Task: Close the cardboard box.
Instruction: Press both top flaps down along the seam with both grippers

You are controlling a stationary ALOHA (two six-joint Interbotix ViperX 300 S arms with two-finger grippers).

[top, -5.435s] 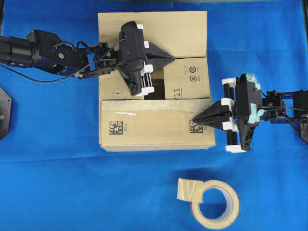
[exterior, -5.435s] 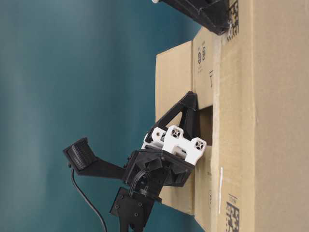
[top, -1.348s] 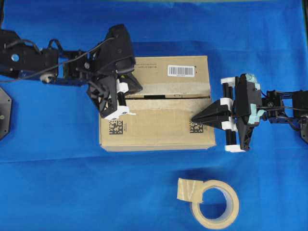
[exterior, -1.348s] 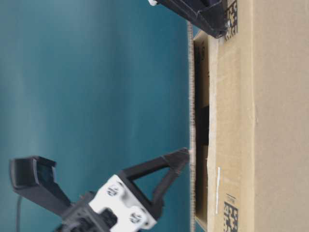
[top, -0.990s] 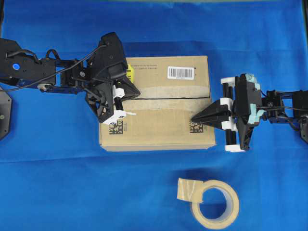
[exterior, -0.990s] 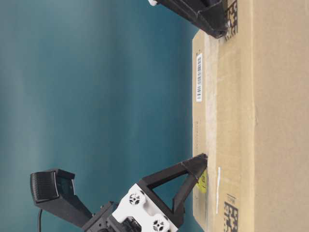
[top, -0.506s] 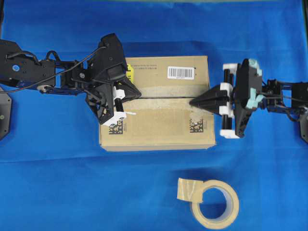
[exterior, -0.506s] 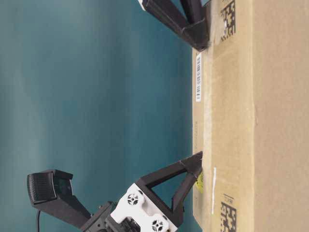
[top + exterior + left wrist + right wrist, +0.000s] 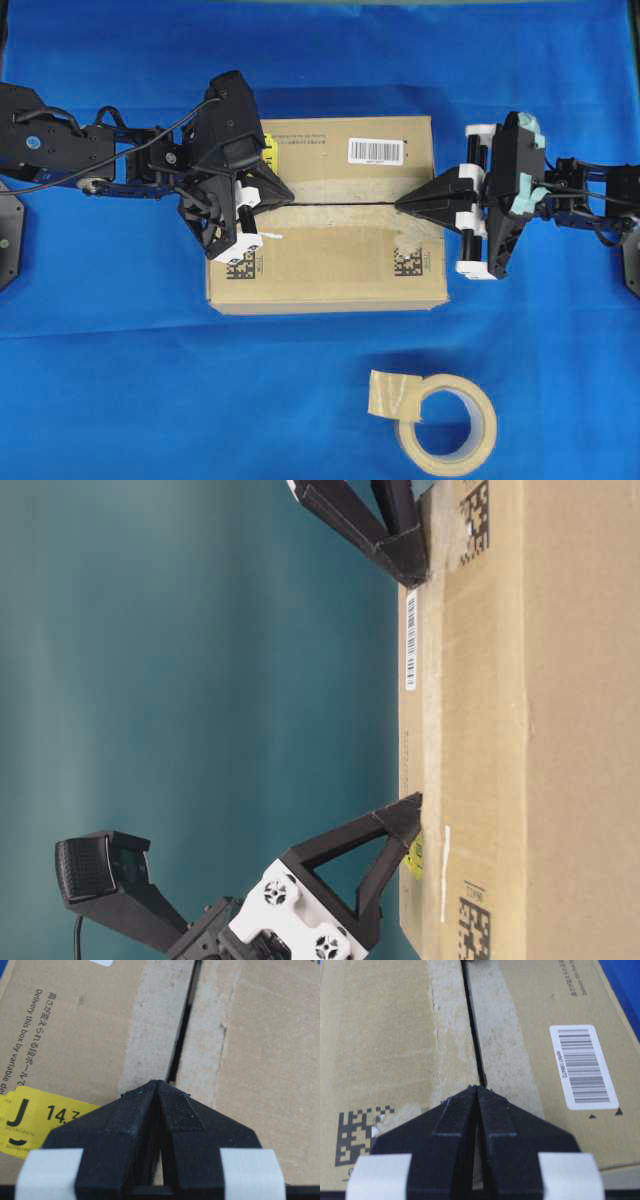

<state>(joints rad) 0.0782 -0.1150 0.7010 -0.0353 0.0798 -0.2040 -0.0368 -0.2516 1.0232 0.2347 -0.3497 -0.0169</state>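
The cardboard box (image 9: 330, 250) lies in the middle of the blue cloth with its two long flaps down flat and meeting at a thin dark seam (image 9: 345, 203). My left gripper (image 9: 290, 198) is shut and empty, its tip resting on the seam's left end beside the yellow sticker (image 9: 30, 1120). My right gripper (image 9: 400, 208) is slightly open and empty, its tip on the seam's right end. The white barcode label (image 9: 582, 1065) sits on the far flap. From table level the box top (image 9: 440, 730) looks flat, with the left gripper (image 9: 415, 815) and the right gripper (image 9: 410, 570) touching it.
A beige tape roll (image 9: 445, 420) with a loose end lies on the cloth in front of the box, to the right. Blue cloth (image 9: 120, 380) surrounds the box. Both arms stretch in from the left and right edges.
The far flap has come down onto the box since the earliest frames. Earlier my right gripper moved from the near flap's data-matrix corner up to the seam. The left gripper stayed put.
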